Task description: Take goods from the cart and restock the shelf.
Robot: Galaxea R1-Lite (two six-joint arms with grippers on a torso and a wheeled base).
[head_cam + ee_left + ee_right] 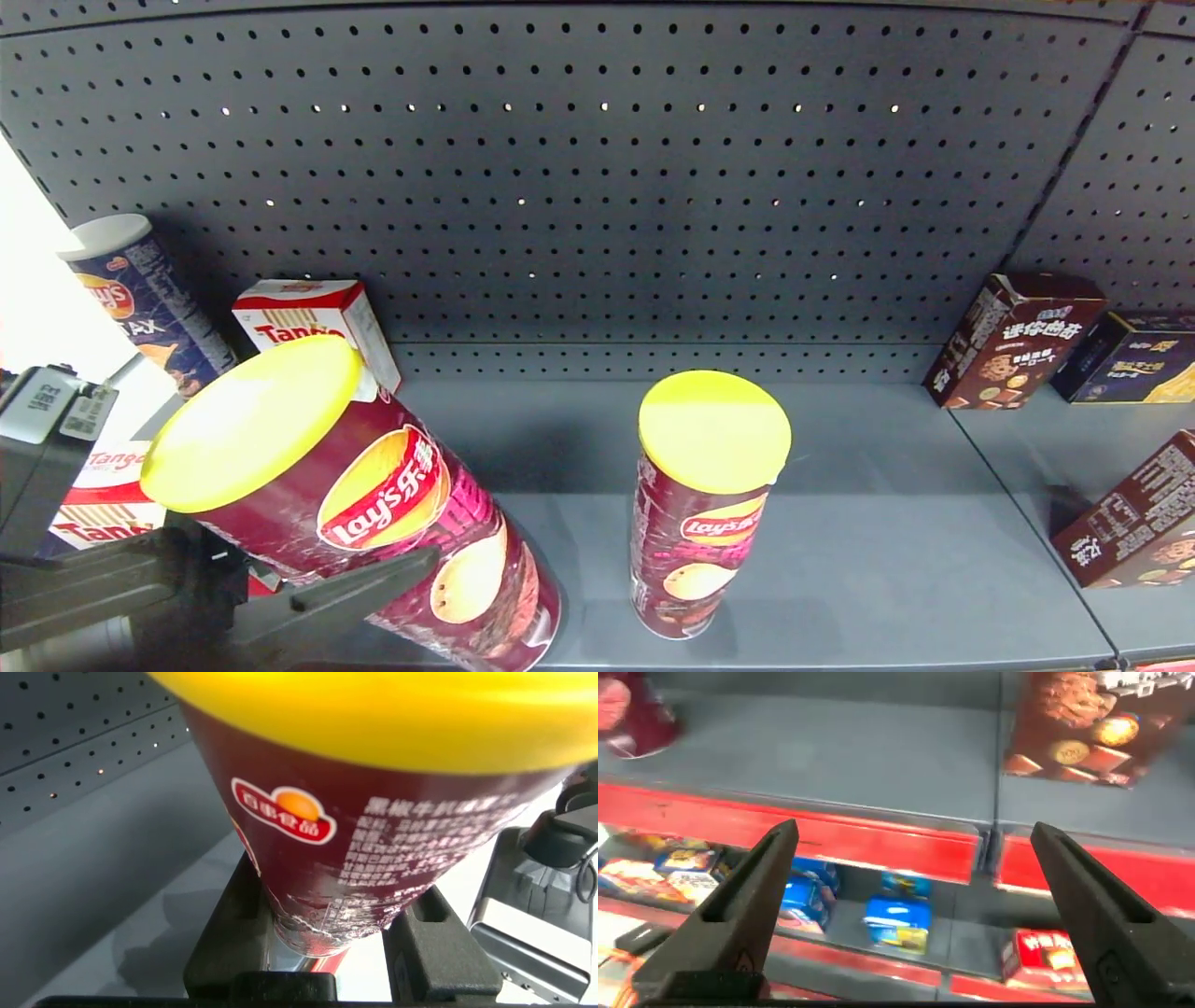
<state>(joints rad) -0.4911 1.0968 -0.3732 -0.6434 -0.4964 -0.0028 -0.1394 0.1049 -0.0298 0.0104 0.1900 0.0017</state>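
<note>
A maroon chips can with a yellow lid (373, 504) leans tilted over the left front of the grey shelf (887, 541). My left gripper (373, 579) is shut on its lower body. In the left wrist view the can (374, 831) sits squeezed between the two black fingers (224, 943). A second, matching can (705, 513) stands upright mid-shelf, apart from the held one. My right gripper (915, 835) hangs open and empty in front of the shelf's red front rail (831, 826), below a brown cookie box (1083, 728).
A blue chips can (140, 299) and two white-and-red boxes (313, 322) (103, 504) crowd the left end. Brown cookie boxes (1018, 341) (1134, 518) and a dark blue box (1134, 359) stand at right. Blue packs (896, 919) and others stand spaced out on the lower shelf.
</note>
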